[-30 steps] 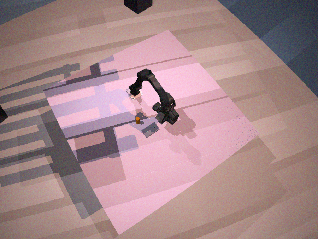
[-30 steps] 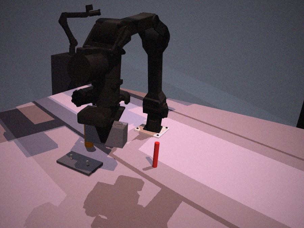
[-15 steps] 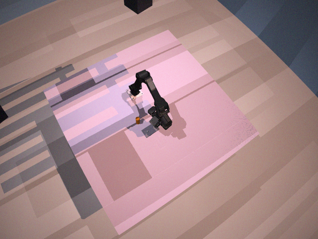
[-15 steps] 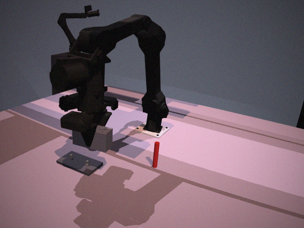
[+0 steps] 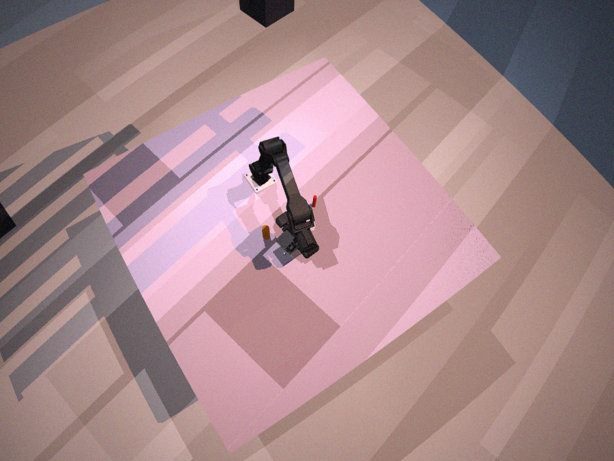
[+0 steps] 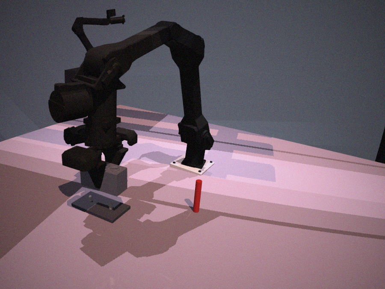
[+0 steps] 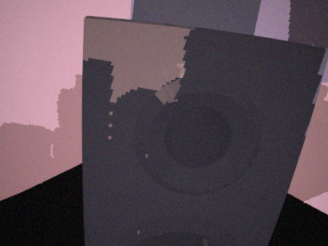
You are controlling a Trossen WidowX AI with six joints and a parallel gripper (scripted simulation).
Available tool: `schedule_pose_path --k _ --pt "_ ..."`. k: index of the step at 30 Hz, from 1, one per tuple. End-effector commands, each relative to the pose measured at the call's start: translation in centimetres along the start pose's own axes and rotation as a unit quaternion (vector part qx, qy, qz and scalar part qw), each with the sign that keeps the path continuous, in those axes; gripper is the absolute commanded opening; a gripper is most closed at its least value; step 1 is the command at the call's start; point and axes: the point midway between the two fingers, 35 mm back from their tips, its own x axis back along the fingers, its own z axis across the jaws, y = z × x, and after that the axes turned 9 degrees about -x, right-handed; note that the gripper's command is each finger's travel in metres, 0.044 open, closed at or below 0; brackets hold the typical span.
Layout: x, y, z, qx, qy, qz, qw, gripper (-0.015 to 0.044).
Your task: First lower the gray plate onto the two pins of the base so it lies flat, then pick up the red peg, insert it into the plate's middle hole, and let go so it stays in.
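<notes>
My gripper (image 5: 290, 243) (image 6: 106, 174) is shut on the gray plate (image 5: 284, 239) (image 6: 118, 181) (image 7: 120, 204), a thick block with round holes in its top. It holds the plate upright-side level above the table, just behind the dark base (image 5: 280, 258) (image 6: 99, 213) as the exterior camera sees it. The base lies flat with two short pale pins standing clear of the plate. In the wrist view the plate covers most of what lies beneath. The red peg (image 5: 314, 200) (image 6: 197, 196) stands upright on the table, apart from the gripper. The plate's middle hole is partly hidden by a finger in the exterior view.
An orange cylinder (image 5: 265, 232) stands close beside the base and plate in the top view; the arm hides it in the exterior view. The arm's white mounting plate (image 5: 256, 188) (image 6: 186, 168) is behind. A second arm (image 6: 81, 32) stands far off in the background.
</notes>
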Motion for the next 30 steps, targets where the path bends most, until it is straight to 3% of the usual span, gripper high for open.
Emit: schedule_pose_path --k 1,30 --pt "-0.85 1.38 -0.40 -0.012 -0.003 -0.003 1.000 0.0000" --pt "-1.23 2.07 -0.56 -0.019 -0.003 -0.003 1.000 0.0000"
